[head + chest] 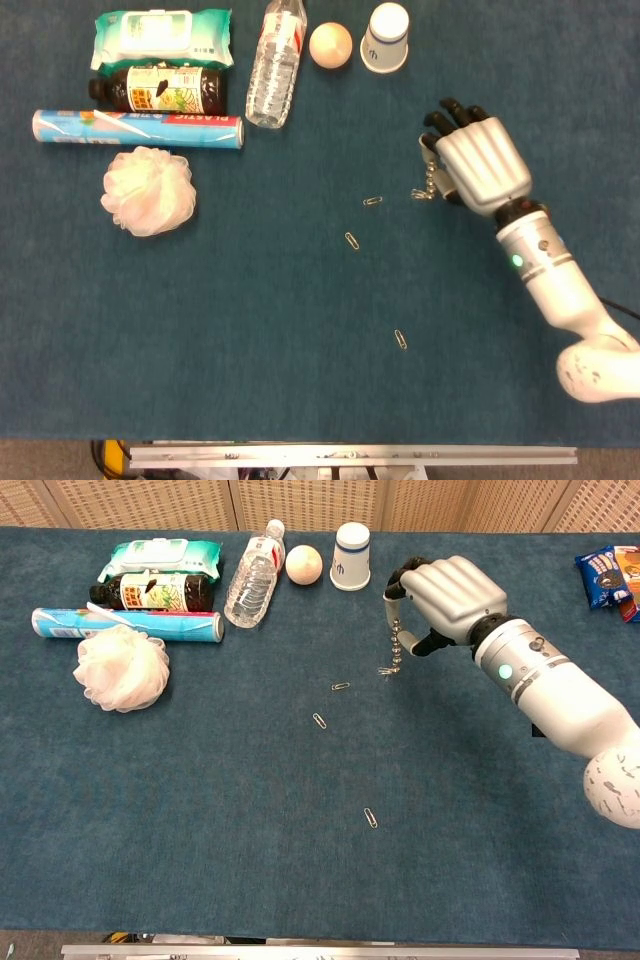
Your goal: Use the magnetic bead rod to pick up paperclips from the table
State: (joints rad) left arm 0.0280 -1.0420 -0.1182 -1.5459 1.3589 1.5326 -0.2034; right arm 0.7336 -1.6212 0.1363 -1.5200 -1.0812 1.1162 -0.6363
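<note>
Below the right hand (447, 592), the gripped bead rod (396, 640) dangles with a clip (386, 671) stuck on; loose clips (341, 686) lie leftward.

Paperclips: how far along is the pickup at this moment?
Partly done. The right robot hand holds the magnetic bead rod hanging upright, with a paperclip or small cluster clinging to its lower end. Three paperclips still lie on the table: one nearest the rod, one below it, and one nearer the front edge. The left robot hand is not in view.
</note>
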